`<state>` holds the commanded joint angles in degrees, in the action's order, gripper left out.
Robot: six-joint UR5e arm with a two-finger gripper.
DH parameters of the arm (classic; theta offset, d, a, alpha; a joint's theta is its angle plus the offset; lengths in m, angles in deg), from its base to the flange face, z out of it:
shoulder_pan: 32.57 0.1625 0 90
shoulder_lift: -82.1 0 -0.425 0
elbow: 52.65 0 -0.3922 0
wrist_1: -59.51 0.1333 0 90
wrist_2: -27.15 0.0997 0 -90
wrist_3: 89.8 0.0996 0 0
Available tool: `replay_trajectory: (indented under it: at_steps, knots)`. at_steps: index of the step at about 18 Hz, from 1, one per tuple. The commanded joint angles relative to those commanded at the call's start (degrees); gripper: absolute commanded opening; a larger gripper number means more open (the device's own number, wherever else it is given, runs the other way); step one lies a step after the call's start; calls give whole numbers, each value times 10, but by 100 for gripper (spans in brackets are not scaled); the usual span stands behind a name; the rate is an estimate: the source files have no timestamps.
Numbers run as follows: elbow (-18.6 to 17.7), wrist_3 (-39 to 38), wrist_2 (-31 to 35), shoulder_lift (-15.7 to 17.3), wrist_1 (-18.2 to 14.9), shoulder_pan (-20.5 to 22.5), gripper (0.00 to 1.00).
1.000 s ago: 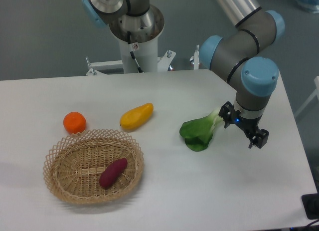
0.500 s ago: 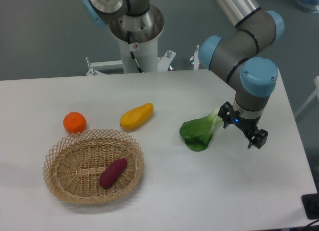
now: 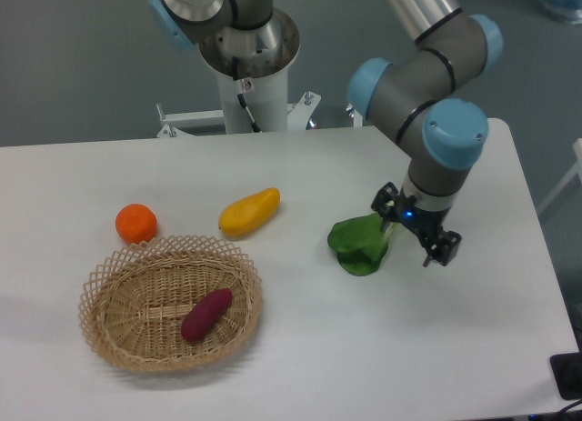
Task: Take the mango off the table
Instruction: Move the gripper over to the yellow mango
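An elongated, smooth yellow mango (image 3: 248, 213) lies on its side on the large white desk (image 3: 291, 348) with rounded corners, its skin deepening to orange at the blunt lower-left end while the narrower tip points up and to the right. It rests bare on the surface just behind the rim of a shallow woven wicker basket (image 3: 109, 328), apart from it, with a round orange tangerine (image 3: 135, 223) near its left. Inside the basket sits a purple sweet potato (image 3: 206, 314), a little shorter than the mango. Well to the right of the fruit, a leafy green bok choy (image 3: 360, 244) lies flat on the desk. The grey robot arm with pale blue joint caps (image 3: 427, 94) reaches down over the right half of the desk, its black claw (image 3: 414, 228) hanging well above the desk, over the bok choy's pale stalk end; the two fingers stand apart with nothing between them, one (image 3: 442, 249) showing clearly at the lower right. The mango lies untouched, well clear of the claw
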<state>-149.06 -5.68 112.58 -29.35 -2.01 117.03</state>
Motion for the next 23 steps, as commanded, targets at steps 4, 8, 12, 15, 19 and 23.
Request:
replay_trajectory:
  at_steps: [4, 8, 12, 15, 19, 23]
  knots:
    - [-38, -19, -21, 25, 1, -23, 100]
    - [-90, -20, -24, 57, 0, -48, 100]
    - [-144, -20, -24, 91, 1, -72, 100]
    - [-166, -27, -24, 103, 1, -90, 100]
    - [-169, -97, -22, 100, 4, -123, 100]
    - [-171, -103, -21, 94, 5, -148, 100]
